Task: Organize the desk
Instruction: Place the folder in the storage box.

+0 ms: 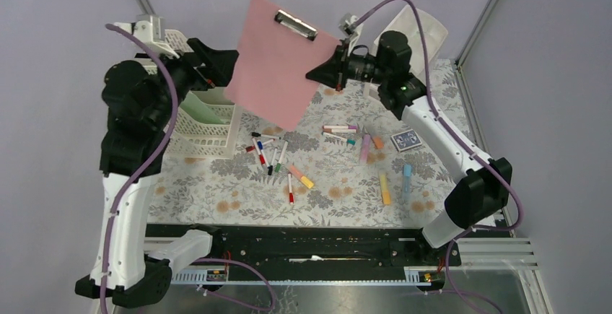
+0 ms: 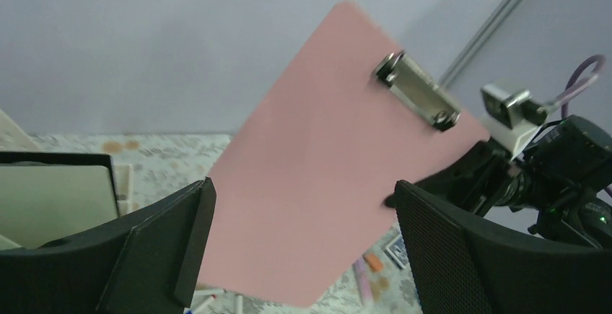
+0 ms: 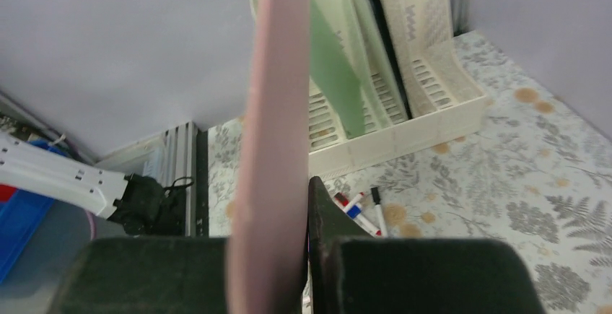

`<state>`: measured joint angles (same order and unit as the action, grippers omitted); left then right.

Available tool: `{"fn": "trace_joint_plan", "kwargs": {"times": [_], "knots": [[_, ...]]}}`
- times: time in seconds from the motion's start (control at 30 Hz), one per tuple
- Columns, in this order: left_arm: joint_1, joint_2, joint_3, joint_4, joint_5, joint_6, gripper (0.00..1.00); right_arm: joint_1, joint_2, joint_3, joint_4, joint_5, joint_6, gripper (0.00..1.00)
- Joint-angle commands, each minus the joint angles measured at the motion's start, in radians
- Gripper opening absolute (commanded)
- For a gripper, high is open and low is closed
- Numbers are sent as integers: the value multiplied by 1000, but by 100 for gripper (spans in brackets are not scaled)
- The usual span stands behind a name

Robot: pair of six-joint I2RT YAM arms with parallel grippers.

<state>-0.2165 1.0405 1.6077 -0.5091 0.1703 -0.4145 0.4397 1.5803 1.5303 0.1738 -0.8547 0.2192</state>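
Note:
A pink clipboard (image 1: 278,68) with a metal clip (image 1: 295,25) hangs tilted in the air above the back of the desk (image 1: 339,202). My right gripper (image 1: 330,68) is shut on its right edge; the right wrist view shows the board (image 3: 270,133) edge-on, pinched between the fingers of the gripper (image 3: 289,220). My left gripper (image 1: 219,65) is at the board's left edge with its jaws wide apart. In the left wrist view the clipboard (image 2: 332,162) fills the gap between the open gripper's (image 2: 299,195) fingers, apart from both pads.
A cream lattice file rack (image 1: 209,141) holding a green folder (image 1: 206,108) stands at the left. Several markers (image 1: 270,151), highlighters (image 1: 385,188) and a blue card deck (image 1: 405,141) lie scattered on the cloth. A white plastic unit (image 1: 422,29) stands at the back right.

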Motion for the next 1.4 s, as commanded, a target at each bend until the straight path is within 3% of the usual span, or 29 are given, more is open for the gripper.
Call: {"fn": "trace_joint_plan", "kwargs": {"times": [0.0,0.53,0.8,1.37], "knots": [[5,-44,118,-70,-101,133,99,90,37,99,-3,29,-87,0],[5,-209,82,40,-257,159,99,344,310,384,-33,158,-198,0],[5,-256,38,122,-285,204,99,414,497,570,-30,246,-215,0],[5,-241,66,97,-322,258,99,492,674,719,71,360,-361,0]]}}
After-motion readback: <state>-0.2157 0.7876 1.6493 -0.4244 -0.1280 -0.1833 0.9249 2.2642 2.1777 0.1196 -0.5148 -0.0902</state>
